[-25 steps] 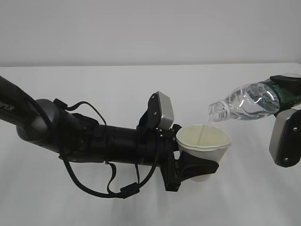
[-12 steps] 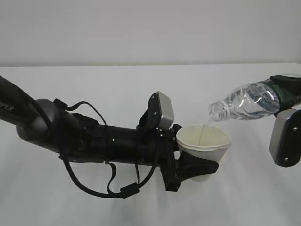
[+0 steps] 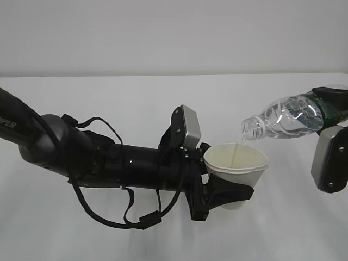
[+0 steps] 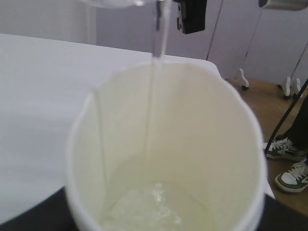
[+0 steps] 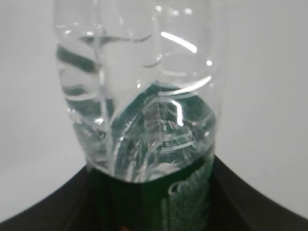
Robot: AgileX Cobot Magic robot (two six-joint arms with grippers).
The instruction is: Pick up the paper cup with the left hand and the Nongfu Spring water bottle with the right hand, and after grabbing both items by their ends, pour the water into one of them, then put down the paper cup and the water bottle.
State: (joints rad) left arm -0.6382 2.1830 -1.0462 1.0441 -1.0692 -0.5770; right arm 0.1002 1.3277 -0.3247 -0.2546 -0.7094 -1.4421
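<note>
Bare white tabletop [image 3: 136, 103] behind and in front, bottle [image 3: 288, 117] neck crowding space over the cup [image 3: 236, 168] mouth, right edge seemingly blocked by the claw [image 3: 331, 103]

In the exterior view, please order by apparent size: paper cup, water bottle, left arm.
1. left arm, the largest.
2. water bottle, partly hidden by the right gripper.
3. paper cup, partly hidden too; these two look close, so their order is unsure.
</note>
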